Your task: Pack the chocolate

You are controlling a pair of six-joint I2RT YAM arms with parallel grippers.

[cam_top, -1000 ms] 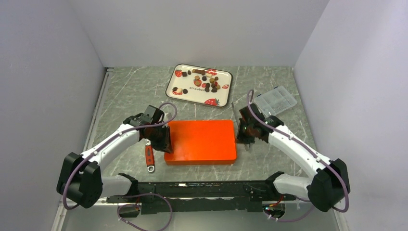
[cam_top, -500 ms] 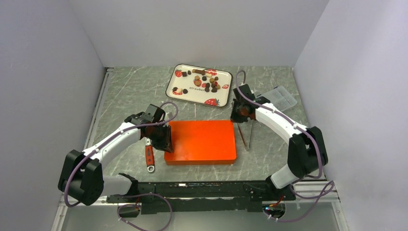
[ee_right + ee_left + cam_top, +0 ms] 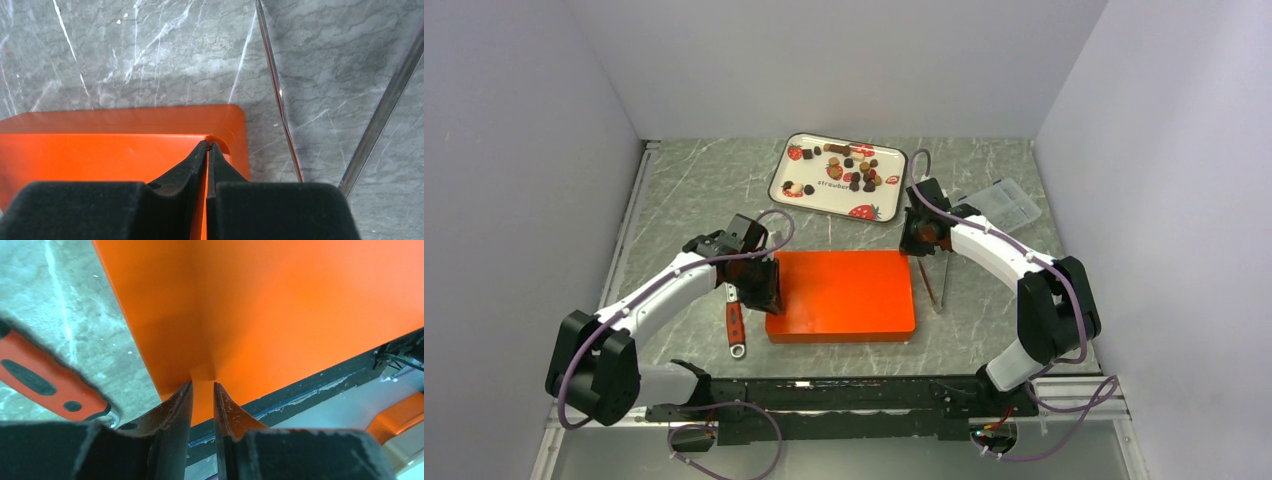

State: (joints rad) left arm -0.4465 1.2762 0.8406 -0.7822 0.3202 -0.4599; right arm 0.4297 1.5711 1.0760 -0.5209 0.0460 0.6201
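The chocolate [image 3: 856, 170], several small dark and tan pieces, lies on the white strawberry tray [image 3: 776, 187] at the back. A closed orange box [image 3: 841, 295] lies in the middle. My left gripper [image 3: 765, 287] is at its left edge; in the left wrist view its jaws [image 3: 202, 390] are slightly open at the box's rim [image 3: 260, 315]. My right gripper [image 3: 915, 243] is shut and empty, and its tips [image 3: 207, 146] rest at the box's far right corner [image 3: 150, 150].
Metal tweezers [image 3: 932, 282] lie right of the box, also seen in the right wrist view [image 3: 276, 95]. An orange-handled tool [image 3: 735, 325] lies left of the box, close to my left gripper. A clear plastic case [image 3: 1004, 205] sits at the back right.
The tweezers, near my right gripper a second ago, now lie on the table. The right gripper has swung from the box's right side to its far right corner. The left arm has not moved.
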